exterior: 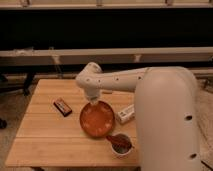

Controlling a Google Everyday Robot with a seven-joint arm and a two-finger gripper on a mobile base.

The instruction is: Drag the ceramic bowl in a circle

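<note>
Wooden table (47, 135), with the ceramic bowl (97, 120) held up over the middle. The gripper (93, 100) is placed at the bowl's far rim; the bowl lies directly frontward of it. The bowl's rim is grasped.

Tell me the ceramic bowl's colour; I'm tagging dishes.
Orange-brown glaze, clearest in the camera view: the ceramic bowl, with the gripper at its far rim.

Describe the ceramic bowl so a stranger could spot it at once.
Above the wooden table, look below the white arm's pincer, which sits at the bowl's far rim. The bowl is wide, shallow and orange-brown, far larger than the white cup or the dark bar.
</note>
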